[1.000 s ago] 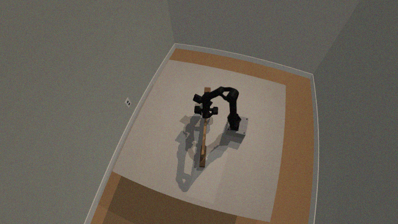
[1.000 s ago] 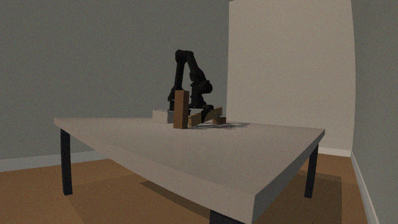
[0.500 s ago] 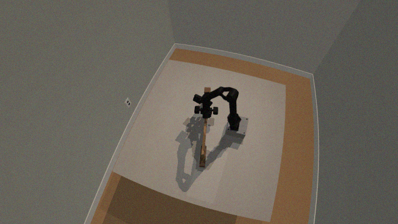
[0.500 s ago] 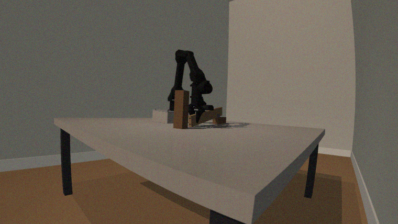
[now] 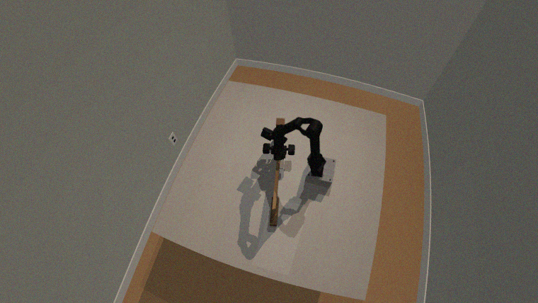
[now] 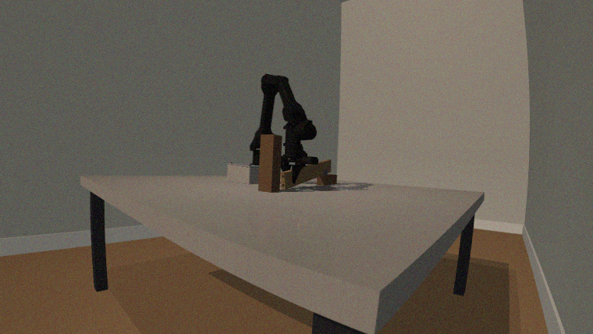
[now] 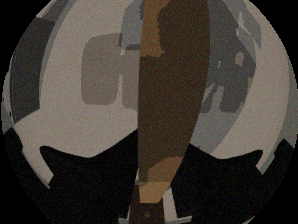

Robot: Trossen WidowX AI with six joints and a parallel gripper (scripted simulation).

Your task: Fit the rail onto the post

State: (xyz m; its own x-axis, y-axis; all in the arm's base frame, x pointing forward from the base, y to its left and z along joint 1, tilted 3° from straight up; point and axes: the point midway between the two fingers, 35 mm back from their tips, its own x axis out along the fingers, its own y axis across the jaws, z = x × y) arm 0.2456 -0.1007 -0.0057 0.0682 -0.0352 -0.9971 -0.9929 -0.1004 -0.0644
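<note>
So far only the grasp is made: the tool (image 5: 279, 155) is clamped on the rail (image 5: 275, 195), whose near end lies low on the bench (image 6: 290, 232) before the post (image 6: 269, 162), pegs unentered.

Pegs hidden behind the post (image 6: 270, 162) in the exterior view; rail (image 7: 166, 76) cut off at wrist view's top edge

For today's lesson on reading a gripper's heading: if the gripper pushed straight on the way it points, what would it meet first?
The gripper points down and is shut on the rail, which already sits between its fingers. Going further would press the rail towards the table just beneath; the gap under the rail is unclear.
</note>
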